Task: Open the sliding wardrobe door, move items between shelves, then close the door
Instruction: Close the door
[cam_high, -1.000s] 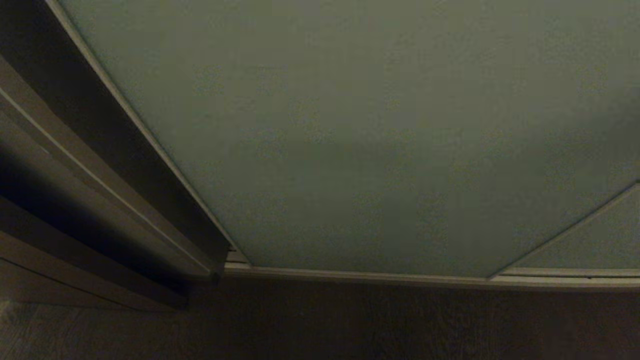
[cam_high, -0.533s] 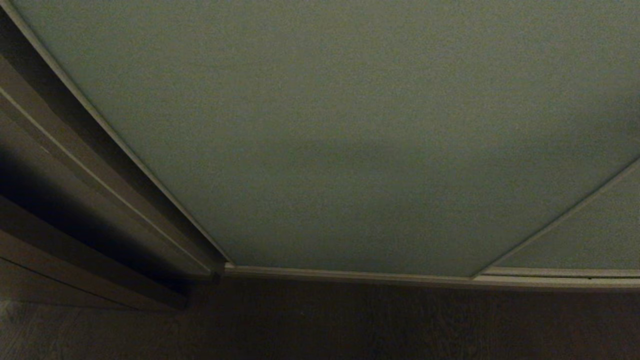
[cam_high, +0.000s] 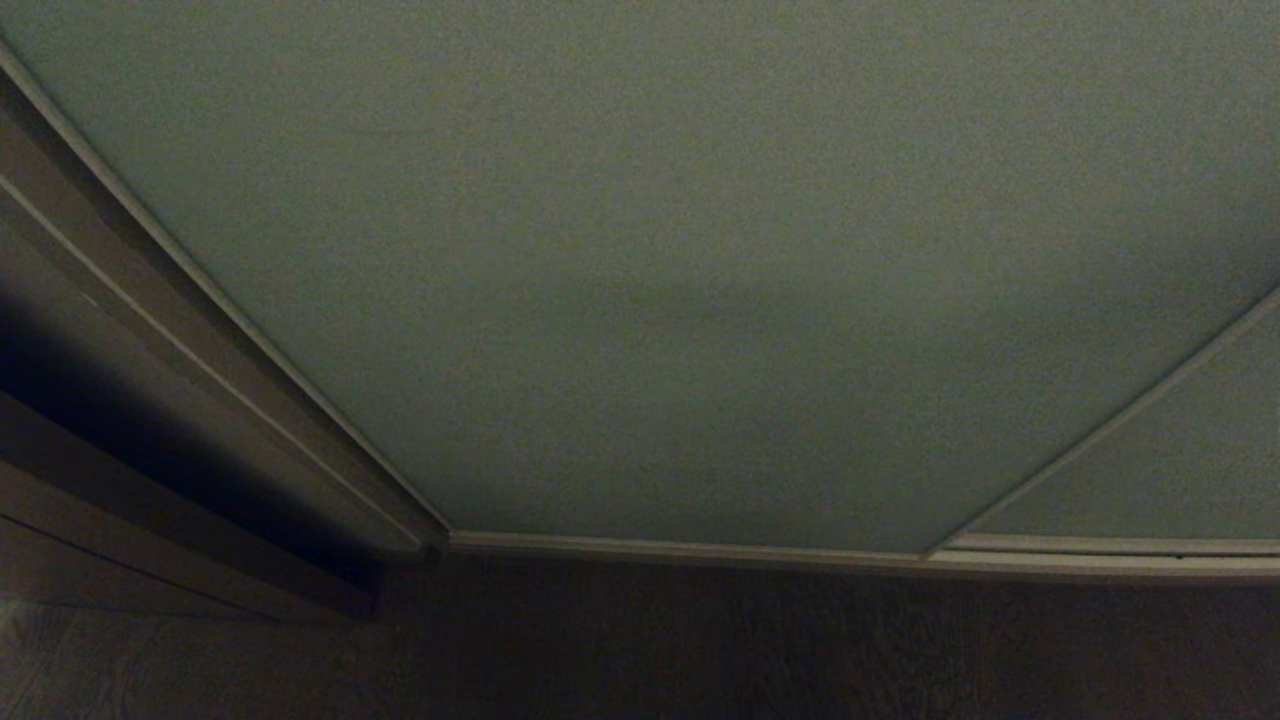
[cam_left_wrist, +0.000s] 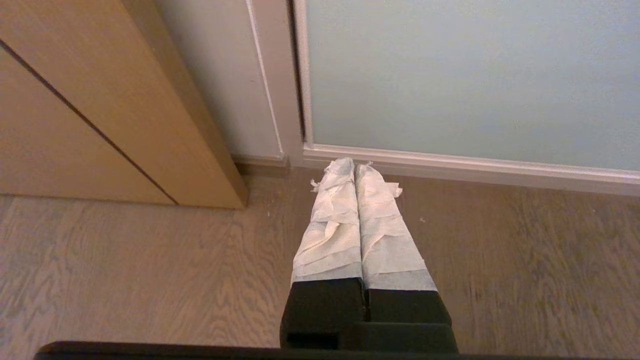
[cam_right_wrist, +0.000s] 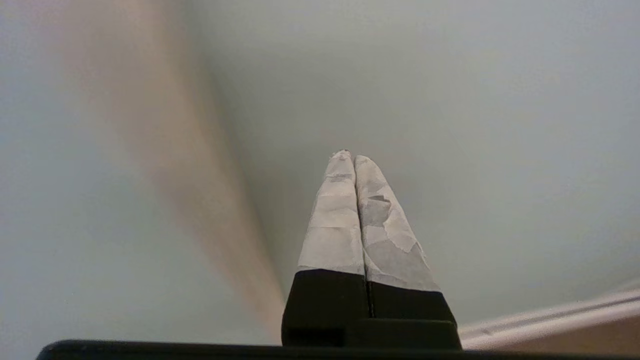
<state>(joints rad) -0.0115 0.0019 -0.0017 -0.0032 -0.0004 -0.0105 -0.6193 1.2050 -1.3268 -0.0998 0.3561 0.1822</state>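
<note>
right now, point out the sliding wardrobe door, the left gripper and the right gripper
sliding wardrobe door (cam_high: 640, 280), head view, middle of the pale grey-green panel
left gripper (cam_left_wrist: 354, 165), left wrist view, tips of the shut taped fingers
right gripper (cam_right_wrist: 350, 156), right wrist view, tips of the shut taped fingers

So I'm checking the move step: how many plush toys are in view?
0. The door fills the head view, and both shut grippers, left and right, hold nothing. Any toys may be hidden behind the door.
</note>
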